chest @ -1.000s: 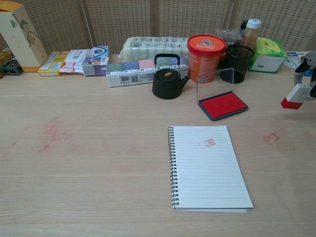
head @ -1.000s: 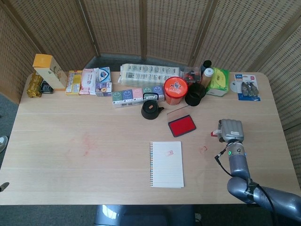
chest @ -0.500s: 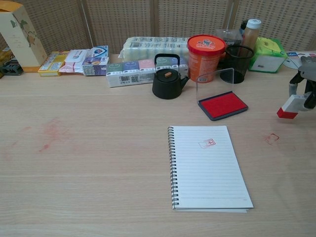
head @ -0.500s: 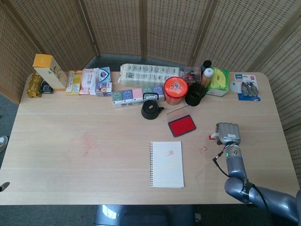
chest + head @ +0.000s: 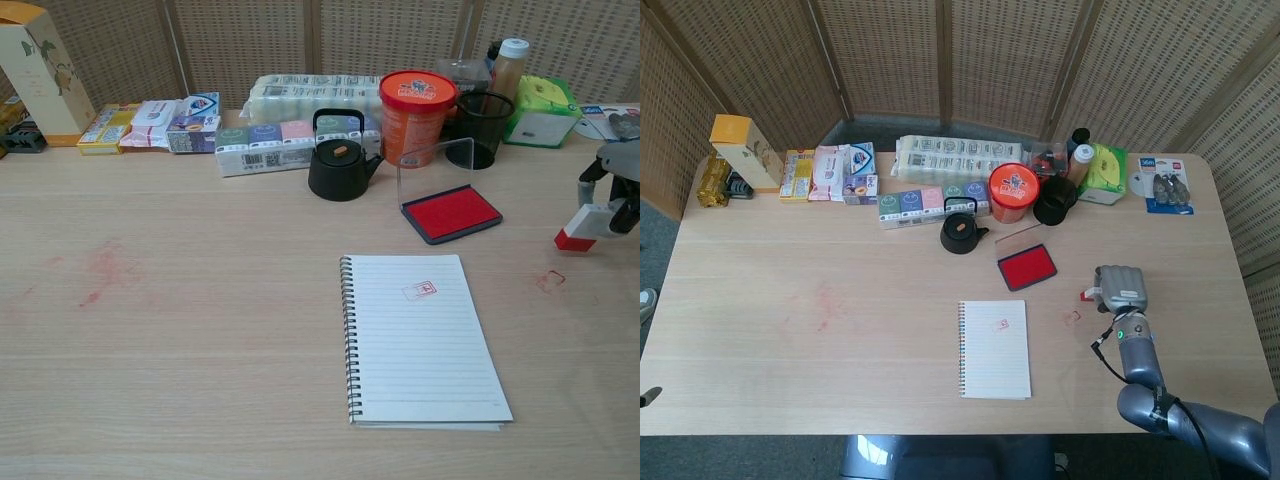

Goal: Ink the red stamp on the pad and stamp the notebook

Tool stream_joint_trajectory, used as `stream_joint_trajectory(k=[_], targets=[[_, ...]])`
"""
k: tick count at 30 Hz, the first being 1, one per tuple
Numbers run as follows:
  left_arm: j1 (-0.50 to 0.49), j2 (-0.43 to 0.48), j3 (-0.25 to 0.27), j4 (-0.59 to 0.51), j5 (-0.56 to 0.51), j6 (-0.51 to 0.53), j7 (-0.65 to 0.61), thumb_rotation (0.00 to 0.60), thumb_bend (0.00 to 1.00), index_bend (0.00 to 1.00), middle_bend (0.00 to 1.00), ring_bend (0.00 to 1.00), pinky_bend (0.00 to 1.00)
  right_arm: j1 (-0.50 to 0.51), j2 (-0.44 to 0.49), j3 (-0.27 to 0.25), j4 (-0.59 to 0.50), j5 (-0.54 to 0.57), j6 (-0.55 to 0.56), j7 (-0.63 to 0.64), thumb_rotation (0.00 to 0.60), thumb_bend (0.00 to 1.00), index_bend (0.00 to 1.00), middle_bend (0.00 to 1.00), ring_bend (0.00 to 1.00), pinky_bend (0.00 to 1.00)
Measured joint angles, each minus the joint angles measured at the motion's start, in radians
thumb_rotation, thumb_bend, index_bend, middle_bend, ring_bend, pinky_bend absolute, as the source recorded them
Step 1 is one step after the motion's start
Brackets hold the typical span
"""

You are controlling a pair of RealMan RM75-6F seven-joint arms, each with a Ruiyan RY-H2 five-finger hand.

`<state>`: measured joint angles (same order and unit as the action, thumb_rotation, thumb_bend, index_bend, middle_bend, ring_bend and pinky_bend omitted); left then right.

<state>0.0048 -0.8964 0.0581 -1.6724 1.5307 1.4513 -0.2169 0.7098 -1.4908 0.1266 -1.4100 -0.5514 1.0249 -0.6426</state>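
Note:
My right hand [image 5: 1121, 288] [image 5: 617, 180] holds the white stamp with a red base [image 5: 577, 228] [image 5: 1089, 294], tilted, low over the table to the right of the ink pad. The open red ink pad [image 5: 1027, 266] [image 5: 451, 212] lies with its clear lid standing up behind it. Toward the front lies the spiral notebook [image 5: 995, 349] [image 5: 420, 338], open to a lined page that bears one red stamp mark [image 5: 419, 291]. A red mark [image 5: 550, 280] sits on the bare wood below the stamp. The head view shows only a bit of my left hand, at its left edge.
Along the back stand a black teapot [image 5: 338, 160], an orange tub [image 5: 416, 116], a black mesh cup [image 5: 483, 129], a bottle, a green tissue pack, snack boxes and a tall carton [image 5: 38, 72]. Faint red smears [image 5: 100, 268] mark the wood at left.
My right hand has lowered and drifted left with the stamp, bringing it closer to the table surface. The notebook and ink pad have not moved.

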Motion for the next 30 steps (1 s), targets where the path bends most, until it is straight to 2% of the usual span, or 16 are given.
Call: stream_joint_trajectory(k=[12,19,28,30], targets=[[0.003,0.001,0.0,0.003,0.005,0.007,-0.006,0.6,0.03,0.0,0.0,0.0,0.04,-0.012,-0.008,-0.001,-0.001,-0.011,-0.007,0.0,0.6,0.37,0.4,0.94,1.0,1.0],[0.003,0.002,0.0,0.004,0.005,0.009,-0.009,0.6,0.03,0.0,0.0,0.0,0.04,-0.018,0.001,-0.002,-0.027,-0.03,0.002,0.002,0.6,0.37,0.4,0.94,1.0,1.0],[0.006,0.004,0.001,0.005,0.008,0.015,-0.019,0.6,0.03,0.0,0.0,0.0,0.04,-0.031,0.064,-0.004,-0.158,-0.08,0.045,-0.002,0.6,0.36,0.36,0.88,1.0,1.0],[0.008,0.006,0.001,0.006,0.009,0.019,-0.024,0.6,0.03,0.0,0.0,0.0,0.04,-0.037,0.094,-0.006,-0.215,-0.102,0.065,-0.002,0.6,0.32,0.34,0.8,0.92,1.0]])
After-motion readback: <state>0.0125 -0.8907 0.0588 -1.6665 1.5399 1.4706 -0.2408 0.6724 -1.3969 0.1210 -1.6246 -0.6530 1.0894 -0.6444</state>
